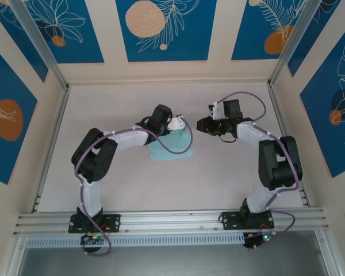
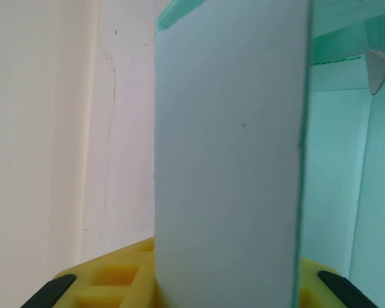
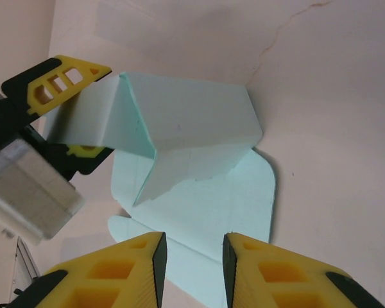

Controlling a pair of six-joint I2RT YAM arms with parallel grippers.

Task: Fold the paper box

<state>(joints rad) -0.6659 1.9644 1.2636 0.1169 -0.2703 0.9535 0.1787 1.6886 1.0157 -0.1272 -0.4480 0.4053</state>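
Your right wrist camera shows the left gripper (image 3: 96, 110) pinching a raised flap of the paper box (image 3: 199, 128), with the right gripper (image 3: 192, 249) parted and empty. Overhead, the rest lies flat on the table (image 1: 230, 178).

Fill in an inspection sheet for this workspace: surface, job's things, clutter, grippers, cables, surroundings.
Surface: pale table, thin crack-like line on it.
Job's things: paper box, partly folded, one flap raised, the rest lying flat.
Clutter: nothing seen.
Grippers: left gripper shut on the raised flap; right gripper open, apart from the box, holding nothing.
Cables: purple cables along both arms; the left arm's seems to loop above the box.
Surroundings: blue leaf-print panels, metal frame rails.
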